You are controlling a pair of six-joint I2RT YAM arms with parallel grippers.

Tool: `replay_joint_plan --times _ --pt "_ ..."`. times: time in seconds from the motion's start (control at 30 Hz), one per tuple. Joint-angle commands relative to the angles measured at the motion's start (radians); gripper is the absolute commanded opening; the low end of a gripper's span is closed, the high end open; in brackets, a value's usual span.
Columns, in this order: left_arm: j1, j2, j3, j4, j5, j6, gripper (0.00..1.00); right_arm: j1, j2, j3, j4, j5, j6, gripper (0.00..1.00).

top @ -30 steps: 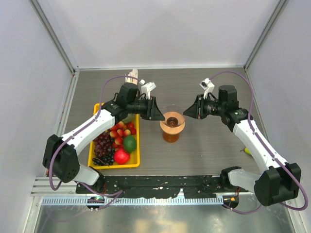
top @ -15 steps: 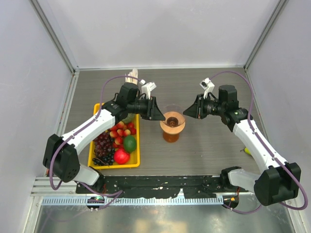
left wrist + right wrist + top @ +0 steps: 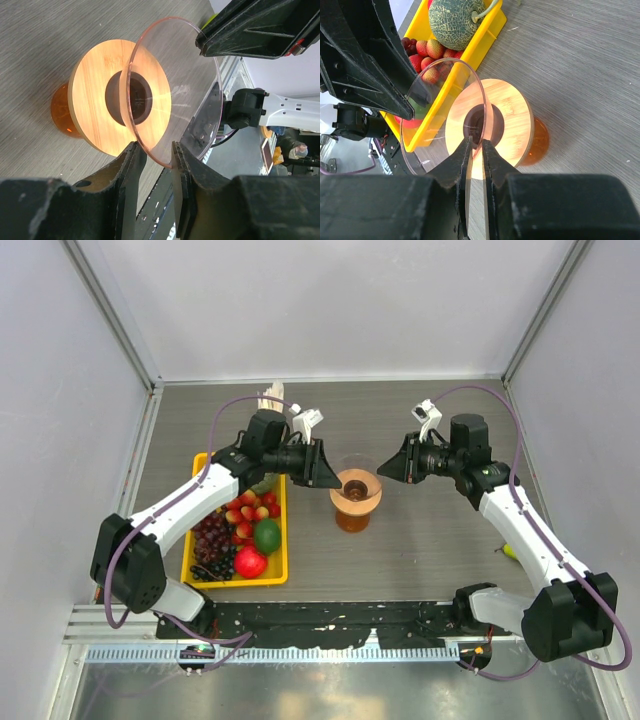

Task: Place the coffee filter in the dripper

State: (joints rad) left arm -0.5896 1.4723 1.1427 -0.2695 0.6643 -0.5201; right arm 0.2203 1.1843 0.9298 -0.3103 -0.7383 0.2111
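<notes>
The dripper (image 3: 357, 487), a clear cone bowl on a tan-orange ring collar, sits on a small glass jug (image 3: 350, 523) of amber liquid at mid-table. My right gripper (image 3: 392, 468) is shut on the bowl's clear rim from the right; the right wrist view shows its fingertips (image 3: 476, 145) pinching the rim over the collar (image 3: 512, 120). My left gripper (image 3: 325, 476) is at the left of the bowl. In the left wrist view its jaws (image 3: 152, 150) straddle the rim with a gap, above the collar (image 3: 100, 95). No single coffee filter shows in any view.
A yellow tray (image 3: 284, 540) of fruit lies left of the jug, with a melon (image 3: 457, 20) at its far end. An upright bundle of cream-white papers (image 3: 271, 397) stands behind the left arm. A small yellow-green thing (image 3: 508, 551) lies by the right arm.
My left gripper has opened slightly in place beside the bowl. The dripper and right gripper have barely moved.
</notes>
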Motion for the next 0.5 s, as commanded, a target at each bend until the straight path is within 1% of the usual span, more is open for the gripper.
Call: replay_joint_plan --times 0.0,0.1,0.27,0.47 --pt "-0.030 0.048 -0.046 -0.088 -0.071 0.072 0.35 0.017 0.044 -0.039 -0.116 0.068 -0.072 0.05" --pt "-0.032 0.034 -0.043 -0.086 -0.074 0.071 0.37 0.017 0.041 -0.026 -0.125 0.065 -0.072 0.05" --pt "-0.030 0.019 -0.017 -0.108 -0.078 0.081 0.44 0.017 0.035 -0.003 -0.133 0.053 -0.067 0.14" --pt "-0.032 0.013 -0.011 -0.112 -0.084 0.085 0.48 0.016 0.041 0.014 -0.131 0.042 -0.061 0.18"
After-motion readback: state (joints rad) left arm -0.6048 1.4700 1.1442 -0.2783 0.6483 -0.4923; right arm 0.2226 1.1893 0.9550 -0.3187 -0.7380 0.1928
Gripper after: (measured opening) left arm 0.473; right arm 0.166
